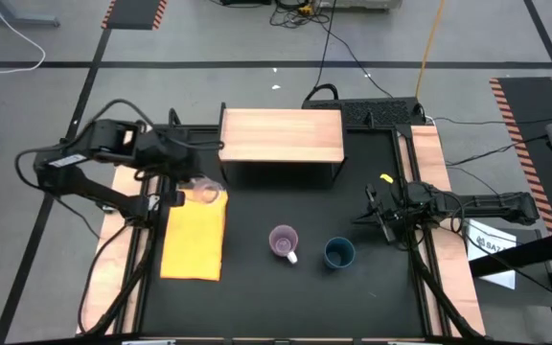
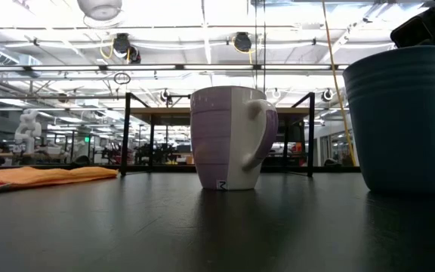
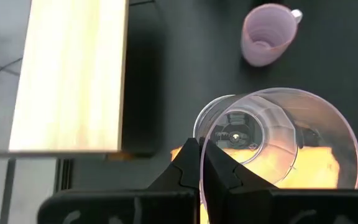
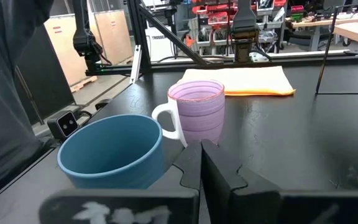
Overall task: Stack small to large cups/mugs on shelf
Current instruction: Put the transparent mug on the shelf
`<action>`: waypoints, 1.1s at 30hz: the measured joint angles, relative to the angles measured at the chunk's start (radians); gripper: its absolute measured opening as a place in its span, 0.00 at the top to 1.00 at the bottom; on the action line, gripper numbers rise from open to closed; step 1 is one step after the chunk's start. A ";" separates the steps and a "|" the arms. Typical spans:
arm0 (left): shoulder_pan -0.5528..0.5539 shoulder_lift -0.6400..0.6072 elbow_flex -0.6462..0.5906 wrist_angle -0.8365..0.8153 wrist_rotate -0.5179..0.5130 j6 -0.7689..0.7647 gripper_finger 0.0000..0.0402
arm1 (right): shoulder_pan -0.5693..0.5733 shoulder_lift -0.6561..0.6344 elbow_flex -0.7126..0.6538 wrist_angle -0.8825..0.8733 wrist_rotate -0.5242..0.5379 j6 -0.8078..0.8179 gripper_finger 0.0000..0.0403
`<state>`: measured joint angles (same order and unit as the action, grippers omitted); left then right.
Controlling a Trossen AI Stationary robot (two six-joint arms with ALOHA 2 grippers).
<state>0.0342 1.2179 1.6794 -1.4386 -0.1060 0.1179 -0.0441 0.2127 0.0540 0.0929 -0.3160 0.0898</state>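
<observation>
Clear glass cup point(image 3: 278, 140): clenched in left hand point(image 3: 201, 163), seemingly lifted over the mat point(image 1: 195, 235).
Next: carry level to shelf point(image 1: 281, 135).
Right hand point(image 4: 201, 163): clenched, idle.

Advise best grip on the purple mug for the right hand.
Pinch the purple mug by its rim wall, coming from above. It stands upright, mouth open, handle toward the table's front edge. The teal cup sits close beside it, so a side approach from the right hand looks crowded.

The black surface point(image 1: 257, 278) carries a yellow-orange cloth mat point(image 1: 195, 240) at left, a light purple ceramic mug point(image 1: 284, 241), a dark teal-blue cup point(image 1: 339, 253) just beside it, and a light-wood shelf on black legs point(image 1: 281, 136) at the back.
</observation>
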 joint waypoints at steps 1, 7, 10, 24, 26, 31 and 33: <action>0.002 -0.008 0.000 -0.015 -0.004 -0.011 1.00 | 0.000 0.000 0.000 0.000 0.000 0.000 1.00; 0.006 -0.041 0.000 -0.087 -0.052 -0.070 1.00 | 0.000 0.000 0.000 0.000 0.000 0.002 1.00; 0.006 -0.048 0.000 -0.120 -0.041 -0.109 1.00 | 0.000 0.000 0.000 0.000 0.000 0.003 1.00; 0.017 -0.146 -0.069 -0.132 -0.077 -0.180 1.00 | 0.000 0.000 0.000 -0.001 0.000 0.009 1.00; 0.021 -0.187 -0.104 -0.133 -0.078 -0.207 1.00 | 0.000 0.000 0.000 -0.006 0.000 0.011 1.00; 0.021 -0.275 -0.228 -0.126 -0.044 -0.262 1.00 | 0.000 0.000 0.000 -0.008 0.000 0.006 1.00; 0.021 -0.314 -0.296 -0.104 -0.033 -0.277 1.00 | 0.000 0.000 0.000 -0.008 0.000 0.002 1.00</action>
<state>0.0547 0.9038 1.3835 -1.5429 -0.1391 -0.1590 -0.0441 0.2123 0.0536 0.0853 -0.3157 0.0919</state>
